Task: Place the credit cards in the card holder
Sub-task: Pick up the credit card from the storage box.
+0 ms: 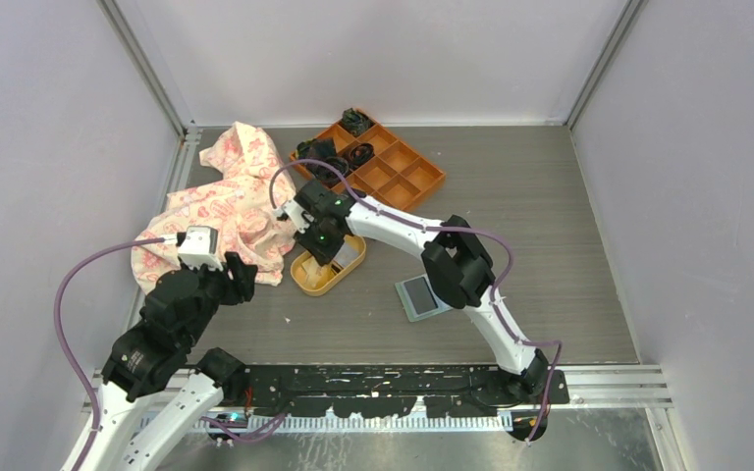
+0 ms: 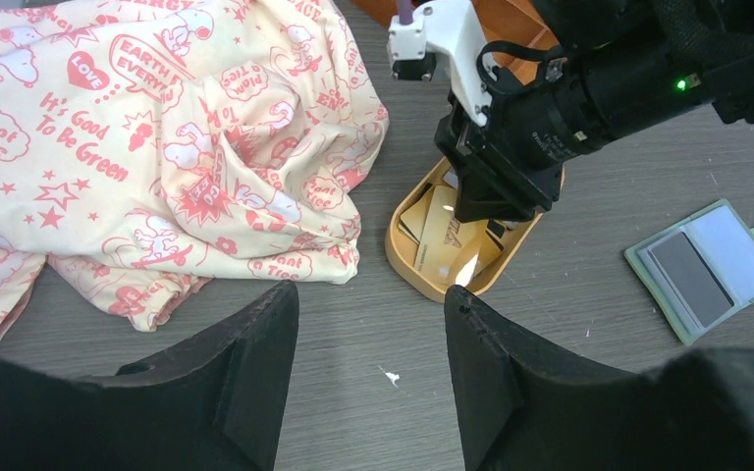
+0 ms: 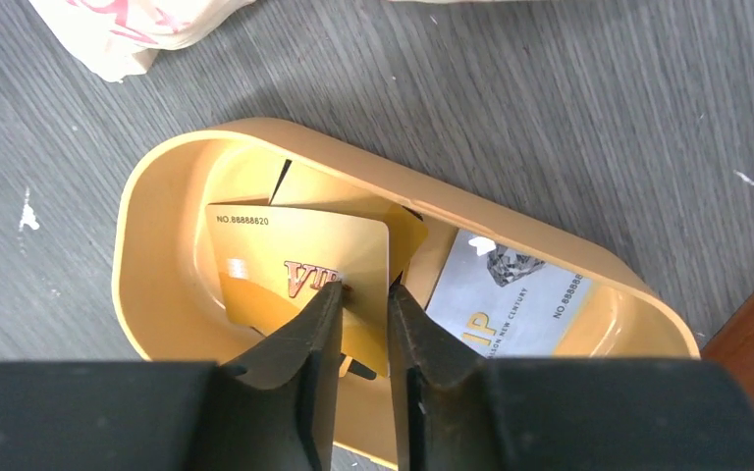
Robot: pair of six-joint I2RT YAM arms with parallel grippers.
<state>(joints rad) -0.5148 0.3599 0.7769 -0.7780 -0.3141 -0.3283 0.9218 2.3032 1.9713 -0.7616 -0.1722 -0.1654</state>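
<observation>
Inside yellow dish (image 3: pixel 255 133), gold card (image 3: pixel 290 245) aslant

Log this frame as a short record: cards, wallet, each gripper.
cards: gold card and grey card, both in the yellow dish
wallet: open flat on the table, right of the dish
right gripper: in the dish, fingers nearly together at the gold card's edge; grip unclear
left gripper: open, empty, above the table beside the cloth
</observation>
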